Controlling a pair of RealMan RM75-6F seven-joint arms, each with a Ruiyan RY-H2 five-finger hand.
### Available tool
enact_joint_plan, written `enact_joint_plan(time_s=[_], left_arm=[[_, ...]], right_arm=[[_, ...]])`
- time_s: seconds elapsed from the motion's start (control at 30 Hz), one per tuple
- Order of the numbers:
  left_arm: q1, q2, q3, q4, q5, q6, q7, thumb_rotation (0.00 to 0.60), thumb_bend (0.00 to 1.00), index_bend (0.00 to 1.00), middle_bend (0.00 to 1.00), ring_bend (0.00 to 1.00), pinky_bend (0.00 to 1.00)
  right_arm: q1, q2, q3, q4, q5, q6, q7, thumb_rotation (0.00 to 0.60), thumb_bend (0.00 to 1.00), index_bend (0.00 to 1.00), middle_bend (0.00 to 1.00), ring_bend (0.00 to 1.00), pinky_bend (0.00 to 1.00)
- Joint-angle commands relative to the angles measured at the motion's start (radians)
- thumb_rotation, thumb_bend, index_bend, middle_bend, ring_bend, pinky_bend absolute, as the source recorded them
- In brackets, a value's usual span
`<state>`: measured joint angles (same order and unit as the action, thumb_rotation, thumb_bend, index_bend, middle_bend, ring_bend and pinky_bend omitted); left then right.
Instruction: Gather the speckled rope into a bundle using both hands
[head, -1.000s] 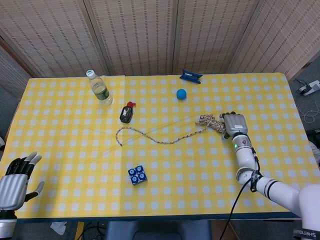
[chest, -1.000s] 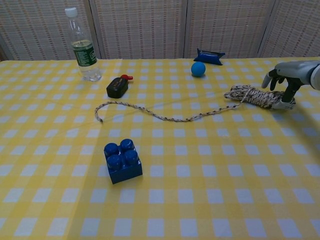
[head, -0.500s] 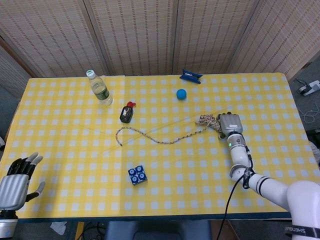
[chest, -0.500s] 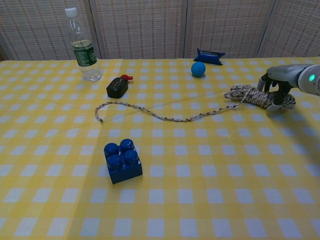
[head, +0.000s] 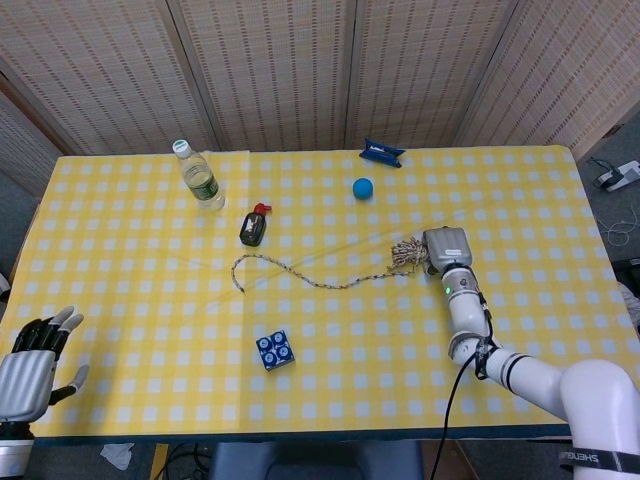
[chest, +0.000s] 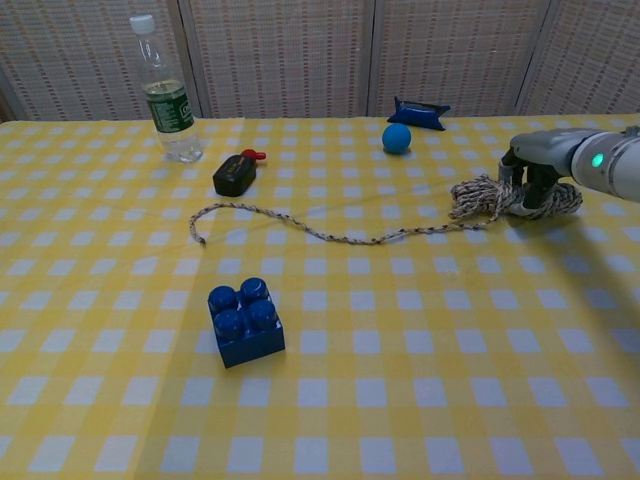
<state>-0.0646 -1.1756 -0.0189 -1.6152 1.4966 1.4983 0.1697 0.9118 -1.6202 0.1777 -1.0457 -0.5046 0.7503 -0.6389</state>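
Grey fingers of the right hand curl down onto the coiled end of the speckled rope, pressing into the bunch; whether they fully grip it or just rest on it can't be told. In the chest view the right hand sits on top of the coil, with rope loops showing on both sides of the fingers. Green light shows on the wrist. Right arm runs back toward the near-right table edge.

Rope: bunched coil at right-centre of the yellow checked tablecloth, loose tail trailing left in a wavy line, free end near the black and red object, not touching it.

Left hand hangs off the near-left corner of the table, fingers apart, holding nothing, well apart from the rope. Not seen in the chest view.

Other stuff: blue brick near the front, just below the rope tail; water bottle upright at far left; blue ball and blue packet at the far side, ball between packet and coil. Woven screen panels behind the table.
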Motion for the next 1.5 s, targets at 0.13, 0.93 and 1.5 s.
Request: enact_joint_plan(time_s=[0.13, 0.93, 1.5], left_arm=[[0.002, -0.004, 0.003, 0.004, 0.0, -0.001, -0.003, 0.6, 0.32, 0.2, 0.13, 0.13, 0.09], [-0.1, 0.048, -0.05, -0.009, 0.032, -0.083, -0.042, 0.6, 0.32, 0.21, 0.13, 0.13, 0.09], [-0.409, -0.061, -0.192, 0.031, -0.149, -0.431, 0.053, 0.6, 0.32, 0.36, 0.44, 0.46, 0.39]], right_arm=[[-0.019, 0.006, -0.015, -0.021, -0.062, 0.011, 0.033, 0.6, 0.38, 0.48, 0.44, 0.35, 0.43], [-0.094, 0.204, 0.015, -0.321, -0.385, 0.04, 0.285, 0.6, 0.56, 0.56, 0.54, 0.48, 0.66], [-0.141, 0.336, 0.024, -0.522, -0.566, 0.12, 0.402, 0.6, 0.56, 0.57, 0.55, 0.49, 0.67]])
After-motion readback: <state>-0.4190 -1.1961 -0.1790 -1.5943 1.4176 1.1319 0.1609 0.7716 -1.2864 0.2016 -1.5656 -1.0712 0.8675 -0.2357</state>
